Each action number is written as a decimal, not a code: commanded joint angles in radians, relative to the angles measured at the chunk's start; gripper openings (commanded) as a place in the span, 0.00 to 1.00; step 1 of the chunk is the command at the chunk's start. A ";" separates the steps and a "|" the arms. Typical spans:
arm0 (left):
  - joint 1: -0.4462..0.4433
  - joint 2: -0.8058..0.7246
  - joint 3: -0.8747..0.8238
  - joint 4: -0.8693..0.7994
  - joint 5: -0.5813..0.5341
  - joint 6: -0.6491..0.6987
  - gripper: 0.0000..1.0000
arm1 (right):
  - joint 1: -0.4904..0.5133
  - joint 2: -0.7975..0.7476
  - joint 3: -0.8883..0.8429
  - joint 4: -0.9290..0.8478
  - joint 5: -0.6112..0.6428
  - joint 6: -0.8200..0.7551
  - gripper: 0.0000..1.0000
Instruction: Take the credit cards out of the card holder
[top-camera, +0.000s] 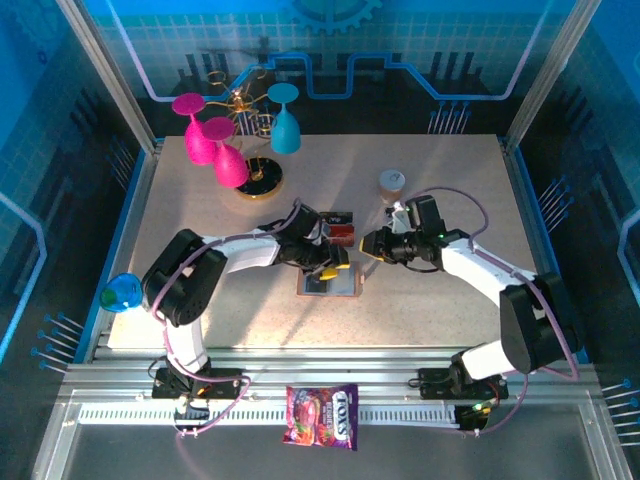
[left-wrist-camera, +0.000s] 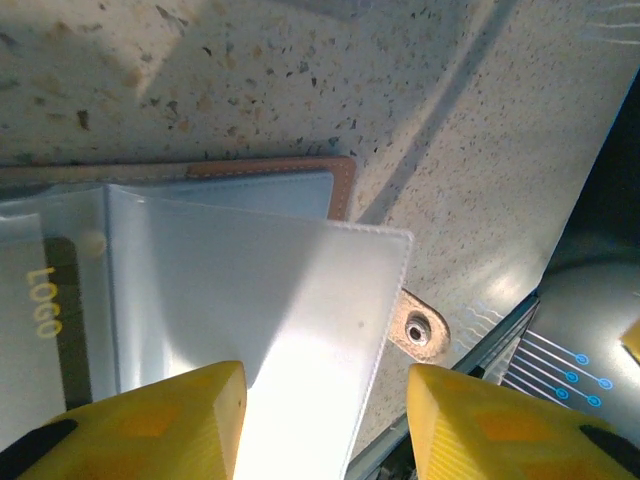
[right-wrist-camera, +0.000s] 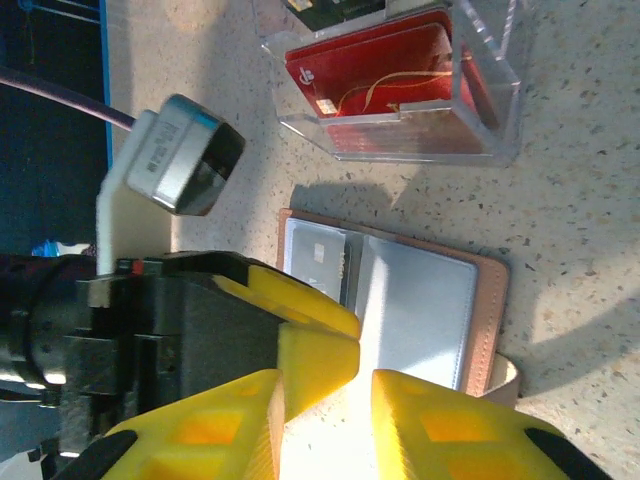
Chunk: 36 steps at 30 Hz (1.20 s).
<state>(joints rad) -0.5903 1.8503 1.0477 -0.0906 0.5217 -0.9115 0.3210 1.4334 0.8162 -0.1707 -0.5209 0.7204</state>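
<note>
Arms (top-camera: 250, 250) bent; left claw (left-wrist-camera: 325, 400), right claw (right-wrist-camera: 327, 400) at wallet (right-wrist-camera: 420, 300).

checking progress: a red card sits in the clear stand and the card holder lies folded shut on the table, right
The card holder lies open, not shut, clear pockets showing, in the right wrist view. The red card does sit in the clear stand.
</note>
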 joint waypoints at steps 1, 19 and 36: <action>-0.016 0.038 0.030 0.002 0.032 -0.010 0.48 | -0.022 -0.039 -0.023 -0.029 0.019 -0.016 0.31; 0.001 -0.018 0.011 0.001 0.010 -0.004 0.49 | -0.012 -0.022 -0.036 0.005 -0.011 0.013 0.30; 0.131 -0.176 -0.128 -0.045 -0.039 0.036 0.41 | 0.132 0.157 0.037 0.071 -0.056 0.061 0.28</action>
<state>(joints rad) -0.4732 1.7088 0.9535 -0.1020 0.4995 -0.8894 0.4194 1.5528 0.8120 -0.1219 -0.5480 0.7666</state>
